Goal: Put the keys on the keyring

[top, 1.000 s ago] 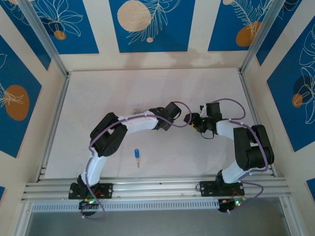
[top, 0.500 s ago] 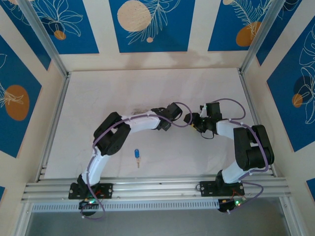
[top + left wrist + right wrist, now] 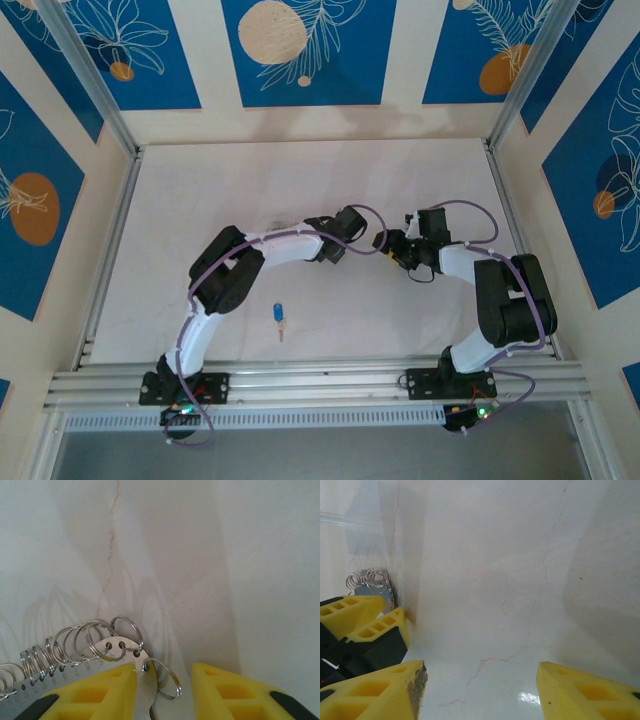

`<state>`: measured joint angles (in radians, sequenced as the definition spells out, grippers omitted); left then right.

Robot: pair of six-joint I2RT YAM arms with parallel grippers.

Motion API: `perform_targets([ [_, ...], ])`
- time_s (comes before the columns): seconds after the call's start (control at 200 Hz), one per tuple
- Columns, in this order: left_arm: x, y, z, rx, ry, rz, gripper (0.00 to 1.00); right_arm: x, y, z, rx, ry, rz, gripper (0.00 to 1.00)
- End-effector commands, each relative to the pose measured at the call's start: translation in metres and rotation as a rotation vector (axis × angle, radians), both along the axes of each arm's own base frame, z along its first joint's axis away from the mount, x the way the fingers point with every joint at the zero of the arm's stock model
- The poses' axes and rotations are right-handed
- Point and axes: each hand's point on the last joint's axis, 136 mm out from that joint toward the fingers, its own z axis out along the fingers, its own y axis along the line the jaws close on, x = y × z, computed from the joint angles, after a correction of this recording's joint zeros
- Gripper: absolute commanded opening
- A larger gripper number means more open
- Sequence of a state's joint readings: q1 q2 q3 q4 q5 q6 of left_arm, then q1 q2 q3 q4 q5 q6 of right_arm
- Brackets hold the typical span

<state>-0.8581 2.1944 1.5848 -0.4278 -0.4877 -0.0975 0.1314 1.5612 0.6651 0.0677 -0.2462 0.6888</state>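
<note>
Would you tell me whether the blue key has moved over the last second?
No. The blue key lies at the same spot, equally far from the front rail.

Blue-headed key (image 3: 278, 313), silvery keyring (image 3: 102, 652), yellow fingers (image 3: 385, 695), white table (image 3: 200, 200).

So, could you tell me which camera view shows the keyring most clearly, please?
The left wrist view: the keyring sits close up between the left gripper's yellow fingers, its numbered metal plate and row of silvery split rings sharp. In the right wrist view it is small and distant beyond those fingers. From the top external view I cannot make it out.
</note>
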Motion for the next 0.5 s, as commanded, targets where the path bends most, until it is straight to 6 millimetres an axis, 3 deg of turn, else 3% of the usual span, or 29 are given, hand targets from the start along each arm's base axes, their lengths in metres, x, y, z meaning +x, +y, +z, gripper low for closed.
perform_targets([
  [0.0, 0.002, 0.012, -0.010, 0.028, 0.020, 0.024, 0.31, 0.000, 0.005, 0.009, 0.020, -0.018, 0.010, 0.61],
  [0.17, 0.004, 0.012, -0.009, 0.025, 0.017, 0.026, 0.21, 0.001, 0.006, 0.009, 0.019, -0.019, 0.013, 0.61],
  [0.345, 0.005, 0.014, -0.004, 0.027, 0.004, 0.028, 0.00, 0.000, 0.007, 0.010, 0.021, -0.022, 0.015, 0.61],
  [0.495, 0.008, 0.015, 0.017, 0.013, -0.031, 0.018, 0.00, 0.002, 0.010, 0.013, 0.018, -0.029, 0.017, 0.61],
])
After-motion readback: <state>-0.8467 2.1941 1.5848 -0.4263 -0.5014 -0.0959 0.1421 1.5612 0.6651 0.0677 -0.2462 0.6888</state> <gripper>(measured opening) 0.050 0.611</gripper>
